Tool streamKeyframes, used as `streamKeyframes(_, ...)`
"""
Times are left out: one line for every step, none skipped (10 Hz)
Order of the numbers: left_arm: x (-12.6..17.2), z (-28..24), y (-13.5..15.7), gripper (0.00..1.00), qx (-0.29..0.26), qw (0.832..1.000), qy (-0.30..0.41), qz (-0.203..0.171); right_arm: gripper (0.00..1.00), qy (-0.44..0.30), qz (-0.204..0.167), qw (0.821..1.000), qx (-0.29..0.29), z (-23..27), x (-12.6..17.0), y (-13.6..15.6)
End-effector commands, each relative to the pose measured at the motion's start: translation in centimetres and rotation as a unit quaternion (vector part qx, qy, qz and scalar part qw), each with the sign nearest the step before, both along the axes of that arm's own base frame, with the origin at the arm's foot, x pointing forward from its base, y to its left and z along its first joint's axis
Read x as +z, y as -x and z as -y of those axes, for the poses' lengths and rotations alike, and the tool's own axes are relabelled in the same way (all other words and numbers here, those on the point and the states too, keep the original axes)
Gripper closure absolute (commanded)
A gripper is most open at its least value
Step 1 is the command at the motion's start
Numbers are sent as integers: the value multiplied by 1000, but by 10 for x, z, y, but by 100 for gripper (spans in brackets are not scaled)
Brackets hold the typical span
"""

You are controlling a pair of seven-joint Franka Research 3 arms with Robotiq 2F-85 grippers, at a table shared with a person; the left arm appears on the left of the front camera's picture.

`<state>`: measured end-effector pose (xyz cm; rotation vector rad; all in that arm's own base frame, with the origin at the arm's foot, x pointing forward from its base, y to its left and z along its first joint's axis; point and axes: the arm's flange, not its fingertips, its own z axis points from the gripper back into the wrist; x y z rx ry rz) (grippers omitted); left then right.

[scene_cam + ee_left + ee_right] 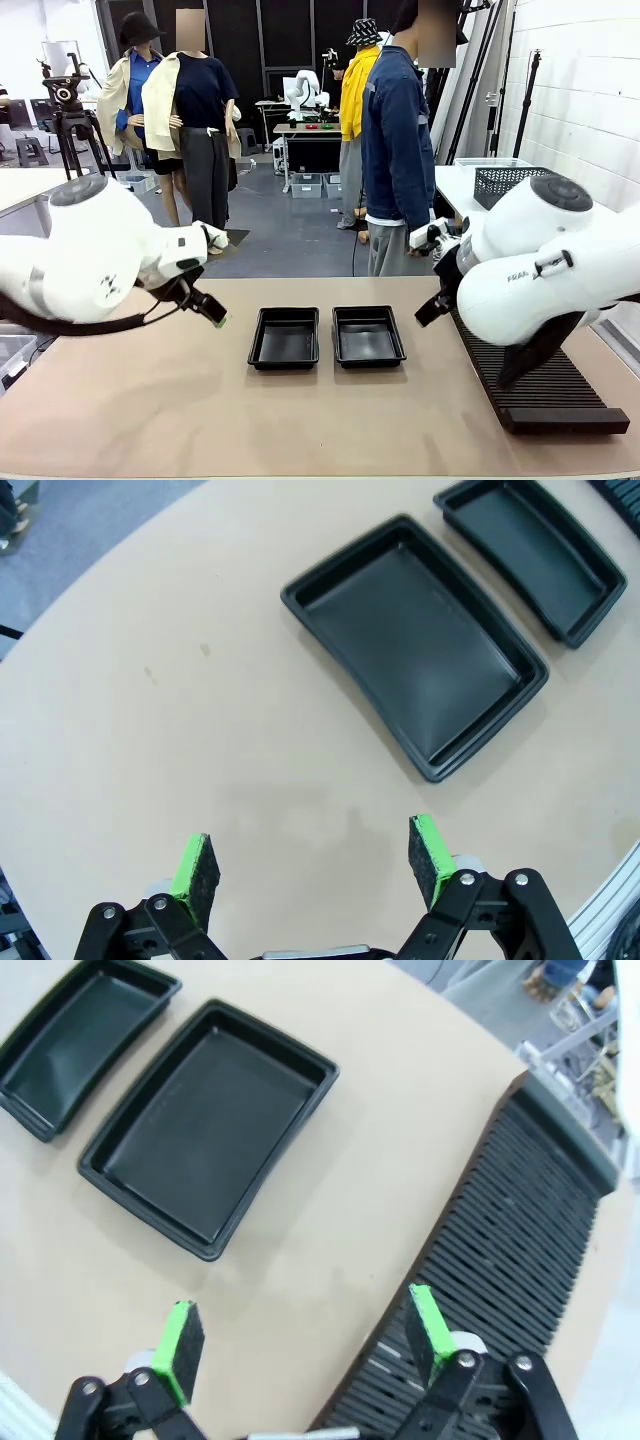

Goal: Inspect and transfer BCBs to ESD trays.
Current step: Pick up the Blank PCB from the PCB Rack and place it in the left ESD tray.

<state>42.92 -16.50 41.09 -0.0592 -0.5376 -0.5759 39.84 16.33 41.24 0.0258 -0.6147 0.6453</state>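
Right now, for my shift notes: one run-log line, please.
left gripper open, empty | right gripper open, empty | ESD trays side by side, both empty

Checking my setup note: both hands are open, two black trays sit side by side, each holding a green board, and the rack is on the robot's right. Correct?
One slip: neither tray holds a board. In the left wrist view the near tray and the far tray show bare floors. The rest stands.

2 trays (285,340) left of rack (560,395)
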Motion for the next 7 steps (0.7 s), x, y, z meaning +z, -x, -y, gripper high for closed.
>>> streamKeyframes(26, 0, -32, 0, -4, 1000, 12, -23, 0, -17, -7, 1000, 1, 11, 36, 2)
streamKeyframes(42, 2, -46, 0, 1, 999, 23, -35, 0, -27, -16, 999, 1, 19, 55, 1)
streamKeyframes(63, 4, -58, 0, 7, 998, 44, -48, 0, -52, -32, 998, -4, 28, 77, -1)
streamKeyframes(78, 4, -66, 0, 8, 997, 62, -53, 0, -87, -51, 995, -1, 39, 95, -3)
streamKeyframes(91, 3, -68, 0, 9, 995, 79, -56, 0, -111, -61, 992, 1, 49, 106, -6)
streamKeyframes(99, -3, -70, 0, 13, 994, 90, -57, 0, -137, -64, 989, -2, 58, 111, -8)
streamKeyframes(108, -15, -69, 0, 15, 992, 108, -64, 0, -163, -70, 984, 14, 67, 113, -6)
